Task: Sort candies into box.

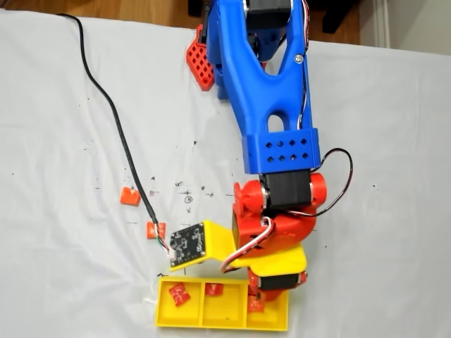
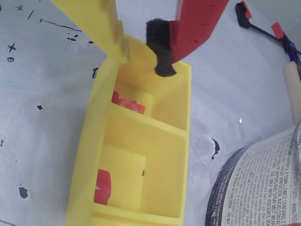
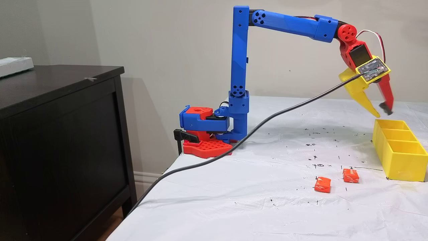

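Candies [image 1: 179,293] lie in the box [image 1: 222,324]; two more [image 3: 322,184] rest on the bench [image 3: 267,207]. Claw [image 3: 383,112] hovers above the box, nearly closed, empty.

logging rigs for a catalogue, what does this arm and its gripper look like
The arm is blue printed plastic on a red and blue base, with a red wrist. The gripper has one yellow finger and one red, black-tipped finger. A black cable trails from its camera board.

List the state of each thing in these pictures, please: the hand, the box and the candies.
hand: nearly closed, empty, above the box's end
box: upright on the table, four candies inside
candies in box: two in one compartment, one in each of the others
two orange candies: loose on the table, apart from the box
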`<state>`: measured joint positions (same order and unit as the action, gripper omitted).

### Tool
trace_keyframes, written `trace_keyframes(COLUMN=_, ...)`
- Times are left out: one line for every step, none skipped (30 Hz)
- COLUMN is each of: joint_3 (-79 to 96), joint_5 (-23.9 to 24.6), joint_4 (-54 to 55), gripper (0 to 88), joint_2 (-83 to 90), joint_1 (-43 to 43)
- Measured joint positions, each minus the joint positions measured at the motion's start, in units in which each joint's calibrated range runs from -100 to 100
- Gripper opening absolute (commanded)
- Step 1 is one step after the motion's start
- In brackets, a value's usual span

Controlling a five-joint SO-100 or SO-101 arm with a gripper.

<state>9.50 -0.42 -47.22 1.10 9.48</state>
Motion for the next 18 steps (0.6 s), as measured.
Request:
trace_keyframes(joint_3=0.0, joint_5=-0.2, joint_4=-0.5, gripper=0.8, joint_2=1.3, joint_1=-0.6)
trace_keyframes(joint_3=0.0, joint_5=-0.3, joint_4=-0.6, gripper=0.4, joint_2=2.1, joint_1=-0.9)
trace_keyframes(joint_3=0.5, joint_5=-0.4, joint_4=-0.7, gripper=0.2, joint_2=3.3, joint_1=-0.9)
trace_keyframes(joint_3=1.6, joint_5=-0.6, joint_4=-1.2, gripper=0.2, joint_2=4.8, joint_1=-1.1)
trace_keyframes(joint_3=2.6, joint_5=-0.8, joint_4=-1.7, gripper=0.2, joint_2=6.0, joint_1=-1.1)
trace_keyframes(joint_3=3.2, joint_5=-1.1, joint_4=-2.3, gripper=0.2, joint_2=6.9, joint_1=-1.2)
trace_keyframes(joint_3=3.3, joint_5=-1.4, joint_4=-3.2, gripper=0.2, joint_2=7.7, joint_1=-1.6)
trace_keyframes(joint_3=3.4, joint_5=-1.8, joint_4=-4.2, gripper=0.2, joint_2=8.4, joint_1=-2.2)
trace_keyframes(joint_3=3.4, joint_5=-2.1, joint_4=-5.3, gripper=0.2, joint_2=9.0, joint_1=-3.0)
trace_keyframes(joint_3=3.4, joint_5=-2.4, joint_4=-6.3, gripper=0.2, joint_2=9.4, joint_1=-3.9)
trace_keyframes(joint_3=3.4, joint_5=-2.7, joint_4=-7.3, gripper=0.2, joint_2=9.7, joint_1=-4.8)
trace_keyframes(joint_3=3.4, joint_5=-3.0, joint_4=-8.4, gripper=0.2, joint_2=10.1, joint_1=-5.6)
trace_keyframes(joint_3=3.4, joint_5=-3.1, joint_4=-9.6, gripper=0.2, joint_2=10.5, joint_1=-6.6)
trace_keyframes(joint_3=3.4, joint_5=-3.3, joint_4=-11.0, gripper=0.2, joint_2=11.0, joint_1=-7.4)
trace_keyframes(joint_3=3.4, joint_5=-3.6, joint_4=-12.4, gripper=0.2, joint_2=11.7, joint_1=-8.3)
trace_keyframes(joint_3=3.4, joint_5=-4.1, joint_4=-13.7, gripper=0.2, joint_2=12.3, joint_1=-9.4)
trace_keyframes(joint_3=3.1, joint_5=-4.6, joint_4=-14.8, gripper=0.2, joint_2=12.4, joint_1=-10.5)
trace_keyframes(joint_3=2.0, joint_5=-5.4, joint_4=-16.7, gripper=0.2, joint_2=12.4, joint_1=-11.7)
